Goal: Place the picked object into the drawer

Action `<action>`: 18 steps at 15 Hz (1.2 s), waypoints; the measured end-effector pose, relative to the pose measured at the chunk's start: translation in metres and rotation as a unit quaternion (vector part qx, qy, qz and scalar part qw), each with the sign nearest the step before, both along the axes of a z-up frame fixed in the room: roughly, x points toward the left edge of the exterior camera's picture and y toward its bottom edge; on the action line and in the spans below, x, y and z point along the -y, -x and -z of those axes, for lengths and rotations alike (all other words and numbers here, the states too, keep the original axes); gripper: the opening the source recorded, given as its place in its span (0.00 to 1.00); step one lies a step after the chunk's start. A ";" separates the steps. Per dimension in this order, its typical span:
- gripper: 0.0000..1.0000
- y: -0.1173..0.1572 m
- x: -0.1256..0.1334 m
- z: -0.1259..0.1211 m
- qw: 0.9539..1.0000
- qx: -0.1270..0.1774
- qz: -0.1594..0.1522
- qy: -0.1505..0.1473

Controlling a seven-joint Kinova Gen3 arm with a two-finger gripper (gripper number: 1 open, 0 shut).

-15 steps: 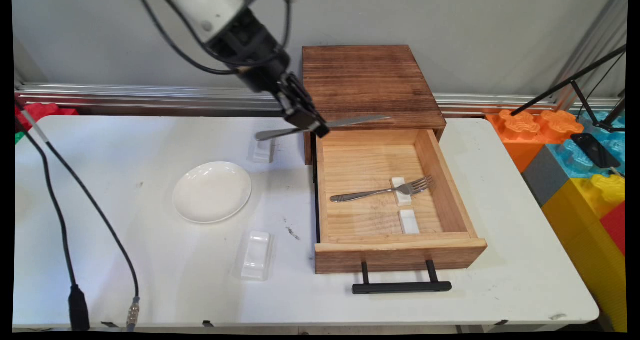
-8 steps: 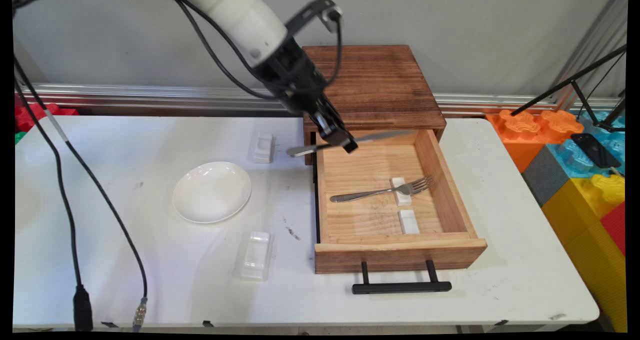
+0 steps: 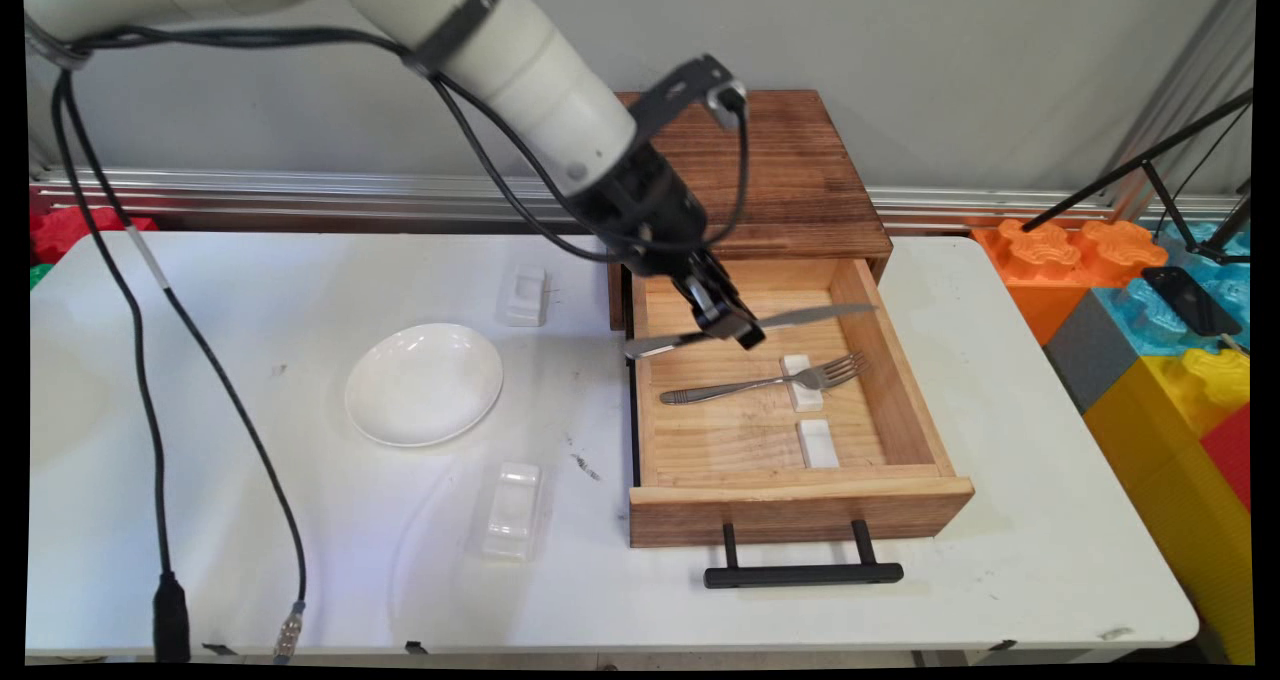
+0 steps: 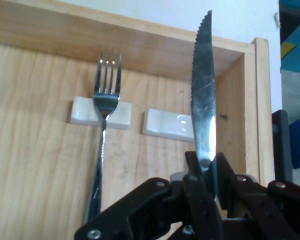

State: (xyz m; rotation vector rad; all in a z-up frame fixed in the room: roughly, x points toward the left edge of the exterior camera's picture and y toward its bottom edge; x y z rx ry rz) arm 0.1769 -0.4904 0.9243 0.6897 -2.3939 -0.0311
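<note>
My gripper [image 3: 738, 328] is shut on a steel table knife [image 3: 805, 314], which it holds level above the open wooden drawer [image 3: 800, 488], handle to the left and serrated blade to the right. In the hand view the knife [image 4: 203, 100] rises from between the fingers of my gripper [image 4: 206, 172]. A fork [image 3: 765, 383] lies in the drawer with its neck on a small white rest [image 3: 803, 384]; a second white rest [image 3: 818, 443] beside it is bare. The hand view shows the fork [image 4: 102, 135] on its rest [image 4: 81, 112] and the bare rest [image 4: 166, 124] just left of the blade.
The drawer belongs to a dark wooden cabinet [image 3: 740, 165] at the table's back, and its black handle [image 3: 803, 573] juts toward the near edge. A white plate [image 3: 424, 383] and two more white rests [image 3: 526, 295] [image 3: 512, 510] lie on the table to the left. Coloured blocks [image 3: 1150, 300] stand at the right.
The arm has carried the knife to the right and down, from beside the cabinet's left front corner to above the open drawer's back half. Nothing else moved.
</note>
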 end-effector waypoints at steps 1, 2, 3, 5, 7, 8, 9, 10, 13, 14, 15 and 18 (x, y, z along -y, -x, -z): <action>0.00 0.005 0.000 0.005 1.000 -0.001 0.001 0.000; 0.00 0.008 0.000 0.008 1.000 -0.002 0.001 0.000; 0.00 0.013 0.000 0.014 1.000 -0.003 0.002 0.001; 0.00 0.023 0.000 0.025 1.000 -0.006 0.003 0.003; 0.00 0.029 0.000 0.033 1.000 -0.008 0.006 0.006; 0.00 0.033 0.001 0.038 1.000 -0.010 0.009 0.007; 0.00 0.035 0.001 0.042 1.000 -0.011 0.010 0.008; 0.00 0.039 0.002 0.047 1.000 -0.011 0.012 0.010; 0.00 0.045 0.003 0.058 1.000 -0.012 0.016 0.014; 0.00 0.048 0.003 0.063 1.000 -0.014 0.018 0.016; 0.00 0.051 0.004 0.068 1.000 -0.015 0.019 0.018; 0.00 0.058 0.004 0.080 0.999 -0.016 0.023 0.023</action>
